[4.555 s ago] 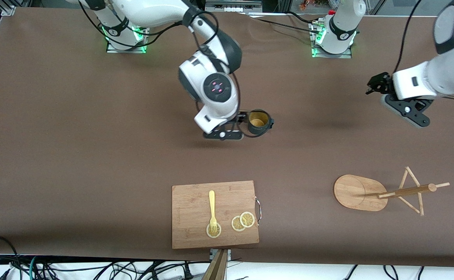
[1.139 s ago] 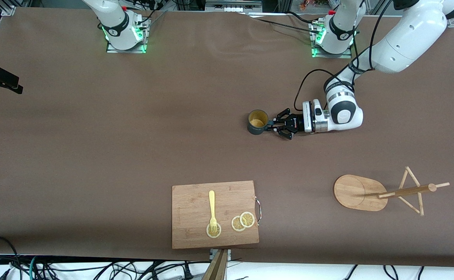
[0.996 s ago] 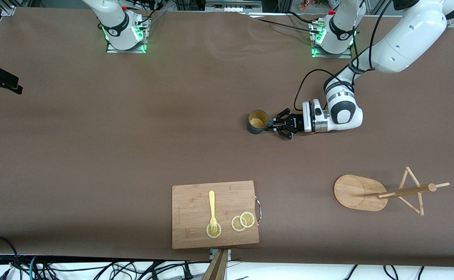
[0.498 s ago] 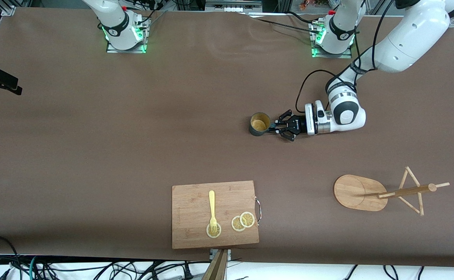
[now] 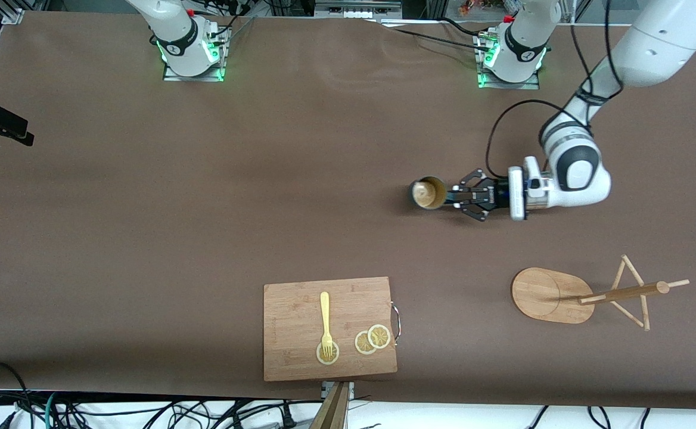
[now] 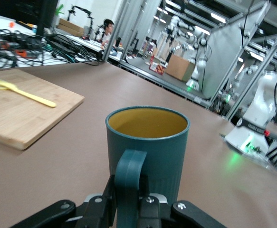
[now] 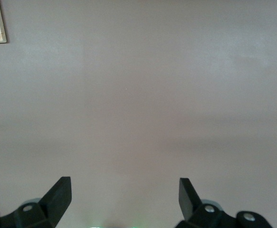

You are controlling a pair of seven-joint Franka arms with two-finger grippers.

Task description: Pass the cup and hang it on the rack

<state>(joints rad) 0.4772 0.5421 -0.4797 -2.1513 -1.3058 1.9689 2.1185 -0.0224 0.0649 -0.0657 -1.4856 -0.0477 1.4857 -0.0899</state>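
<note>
The dark teal cup with a tan inside hangs by its side handle in my left gripper. The fingers pinch the handle from both sides in the left wrist view, where the gripper sits just under the cup. The cup is held a little above the table's middle, its mouth tipped toward the front camera. The bamboo rack stands on its oval base, nearer the front camera at the left arm's end. My right gripper is open and empty over bare table at the right arm's end.
A wooden cutting board with a yellow fork and lemon slices lies near the table's front edge. The board also shows in the left wrist view. Cables lie along the front edge.
My left gripper has shut on the cup's handle, lifted the cup and carried it toward the left arm's end. The right arm, which earlier held the cup, has withdrawn.
</note>
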